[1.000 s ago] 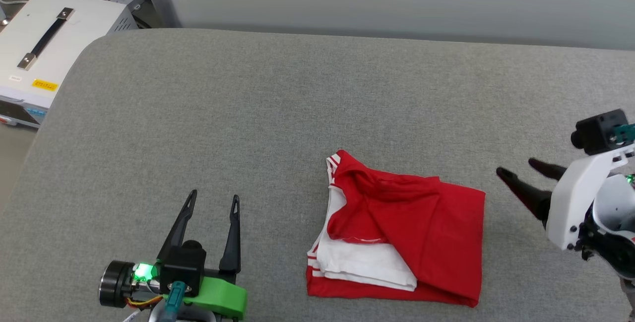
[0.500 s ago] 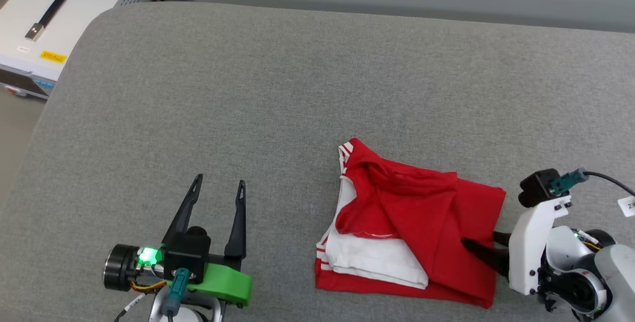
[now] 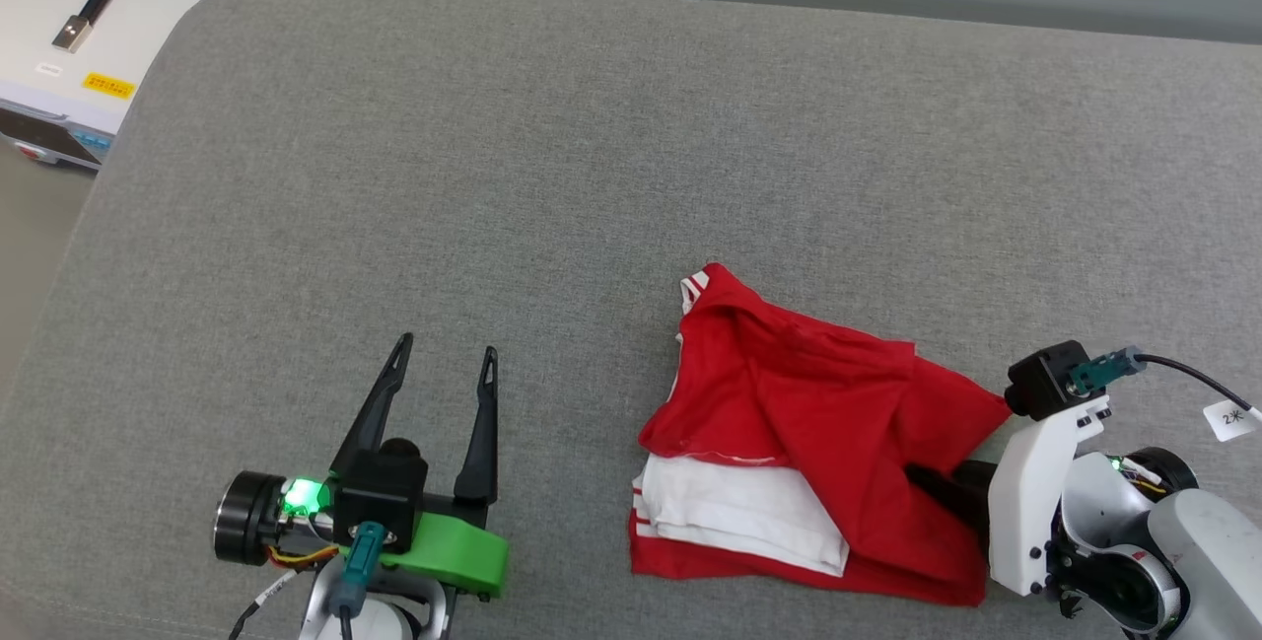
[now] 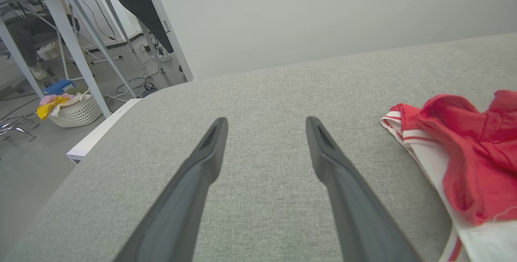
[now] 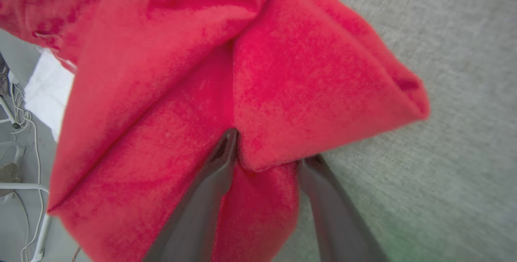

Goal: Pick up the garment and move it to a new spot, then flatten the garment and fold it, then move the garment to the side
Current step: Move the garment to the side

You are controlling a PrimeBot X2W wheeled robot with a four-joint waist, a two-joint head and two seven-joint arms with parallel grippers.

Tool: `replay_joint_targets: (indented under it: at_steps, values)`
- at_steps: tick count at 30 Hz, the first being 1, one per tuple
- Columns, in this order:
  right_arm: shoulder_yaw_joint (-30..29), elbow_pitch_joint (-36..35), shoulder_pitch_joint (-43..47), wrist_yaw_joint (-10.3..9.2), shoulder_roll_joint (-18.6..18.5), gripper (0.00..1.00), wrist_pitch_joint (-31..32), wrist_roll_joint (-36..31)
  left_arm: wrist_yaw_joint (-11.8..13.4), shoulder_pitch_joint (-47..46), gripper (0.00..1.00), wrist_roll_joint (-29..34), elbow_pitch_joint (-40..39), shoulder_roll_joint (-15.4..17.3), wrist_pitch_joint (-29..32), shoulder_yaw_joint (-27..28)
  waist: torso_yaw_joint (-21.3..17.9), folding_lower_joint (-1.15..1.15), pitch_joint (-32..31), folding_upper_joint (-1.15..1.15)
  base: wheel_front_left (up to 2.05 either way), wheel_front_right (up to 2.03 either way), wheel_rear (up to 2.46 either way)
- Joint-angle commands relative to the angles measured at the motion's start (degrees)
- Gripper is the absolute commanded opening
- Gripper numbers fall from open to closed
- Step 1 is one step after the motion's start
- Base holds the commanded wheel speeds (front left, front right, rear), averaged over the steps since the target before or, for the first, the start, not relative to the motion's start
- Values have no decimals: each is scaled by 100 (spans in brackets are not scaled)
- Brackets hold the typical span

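1 garment (image 3: 818, 423): red-and-white folded jersey T-shirt.
1 left gripper (image 3: 447, 346): fingers apart, garment to its right.
1 right gripper (image 5: 271, 145): fingers astride garment's red fold; whether clamped, cannot tell.

Soft, even light with faint shadows; the garment (image 5: 161, 92) blurs just beyond the right end effector (image 5: 272, 145); wrist-view edges bend.

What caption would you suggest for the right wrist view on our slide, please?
The right gripper, fingers either side of a fold of the red garment, on the grey table.
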Motion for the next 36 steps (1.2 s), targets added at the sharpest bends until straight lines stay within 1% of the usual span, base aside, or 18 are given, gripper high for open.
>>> replay_joint_targets:
  at_steps: [1,8,15,23,30,36]
  values:
    - [251,179,77,3,140,0,-14,56,3,-74,100,12,19,-35,-34,-7,-13,0,-42,0,0,0,0]
    - [145,-29,-275,3,-170,0,-659,-93,23,25,100,-1,53,-47,-34,-13,-104,0,-239,0,0,0,0]
    - [67,-549,-654,3,-733,0,-959,-615,43,199,100,-41,43,-45,-34,37,-471,0,-365,0,0,0,0]
    - [51,-1120,-964,3,-1320,0,-890,-1163,45,252,100,-38,-2,-59,-34,62,-1053,0,-379,0,0,0,0]
    - [-140,-1426,-1058,3,-1522,0,-716,-1205,59,253,100,-21,-83,-31,-34,118,-1612,0,-265,0,0,0,0]
    - [-383,-1446,-1031,3,-1631,0,-677,-1207,39,137,100,25,-195,38,-34,138,-1881,0,55,0,0,0,0]
